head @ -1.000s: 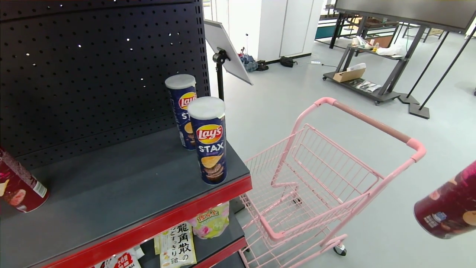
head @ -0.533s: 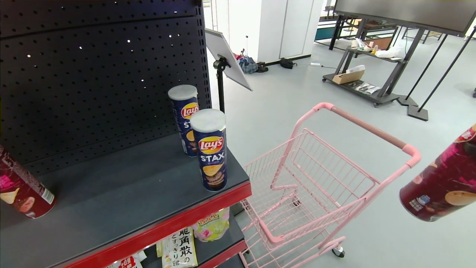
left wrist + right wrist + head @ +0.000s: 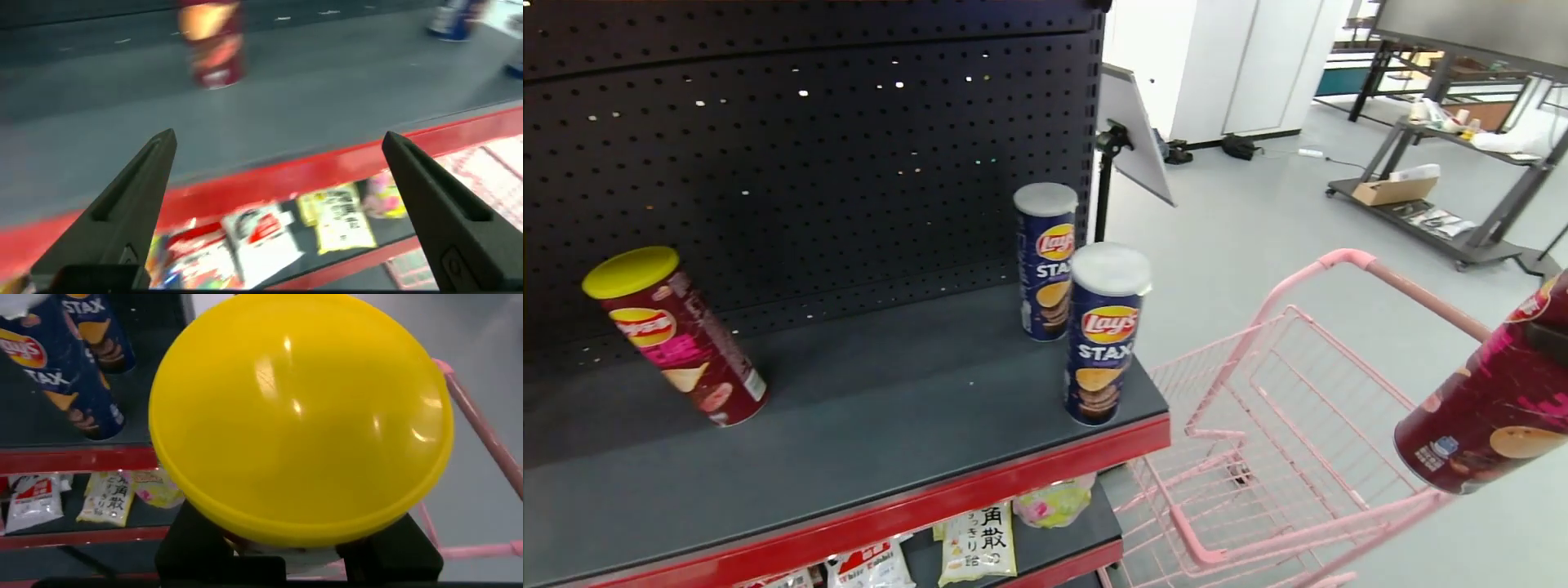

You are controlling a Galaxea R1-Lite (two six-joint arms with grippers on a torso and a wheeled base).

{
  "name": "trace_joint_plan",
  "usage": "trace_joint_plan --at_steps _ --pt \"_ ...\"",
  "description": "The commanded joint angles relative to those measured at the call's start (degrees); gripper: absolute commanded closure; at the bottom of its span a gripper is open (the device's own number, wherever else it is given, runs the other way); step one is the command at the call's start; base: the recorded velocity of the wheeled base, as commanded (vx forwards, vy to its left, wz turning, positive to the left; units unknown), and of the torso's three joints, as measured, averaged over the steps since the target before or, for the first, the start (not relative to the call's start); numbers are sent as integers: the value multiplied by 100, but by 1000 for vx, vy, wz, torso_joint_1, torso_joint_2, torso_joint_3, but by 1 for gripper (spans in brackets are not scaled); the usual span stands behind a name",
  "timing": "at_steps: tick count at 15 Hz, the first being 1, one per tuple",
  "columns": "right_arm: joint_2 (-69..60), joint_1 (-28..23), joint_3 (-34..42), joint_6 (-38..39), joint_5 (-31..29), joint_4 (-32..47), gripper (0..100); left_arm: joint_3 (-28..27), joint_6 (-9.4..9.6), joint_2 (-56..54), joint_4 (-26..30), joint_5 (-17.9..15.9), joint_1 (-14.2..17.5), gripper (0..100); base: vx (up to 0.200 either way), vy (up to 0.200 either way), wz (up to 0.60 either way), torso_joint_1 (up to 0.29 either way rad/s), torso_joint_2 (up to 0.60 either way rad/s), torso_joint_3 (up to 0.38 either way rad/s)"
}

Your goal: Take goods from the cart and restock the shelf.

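Observation:
My right gripper [image 3: 298, 551] is shut on a maroon chip can [image 3: 1490, 400] with a yellow lid [image 3: 301, 416], held tilted in the air above the pink cart [image 3: 1372, 282], to the right of the shelf. On the dark shelf board [image 3: 890, 408] stand two blue chip cans [image 3: 1107, 331] [image 3: 1045, 261] at the right end and another maroon can [image 3: 674, 335] with a yellow lid at the left. My left gripper [image 3: 279, 139] is open with nothing in it, in front of the shelf's red edge [image 3: 327, 167], apart from the maroon can [image 3: 214, 45].
A black pegboard [image 3: 809, 139] backs the shelf. Snack bags [image 3: 976, 543] lie on the lower shelf. A white board on a stand [image 3: 1135, 139] rises behind the shelf's right end. Black racks [image 3: 1445, 204] stand far off on the grey floor.
The head view has swung toward the shelf, so the left maroon can now shows whole. The held maroon can has come closer to the shelf end.

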Motion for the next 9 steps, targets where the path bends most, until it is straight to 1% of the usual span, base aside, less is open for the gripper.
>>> trace_joint_plan --at_steps 1,3,6,8,9 --pt "22 8 40 -2 0 -6 100 1 -1 -2 -3 -1 2 0 0 0 600 -2 2 7" --pt "-14 8 119 -2 0 -6 100 1 -1 -2 -3 -1 2 0 0 0 600 2 2 -2" --pt "-418 -10 374 33 0 21 100 1 -1 -2 -3 -1 2 0 0 0 0 0 0 0" --pt "-805 -1 708 42 0 3 100 1 -1 -2 -3 -1 2 0 0 0 0 0 0 0" --pt "-980 -1 814 60 0 29 100 1 -1 -2 -3 -1 2 0 -200 0 0 -2 7 2"
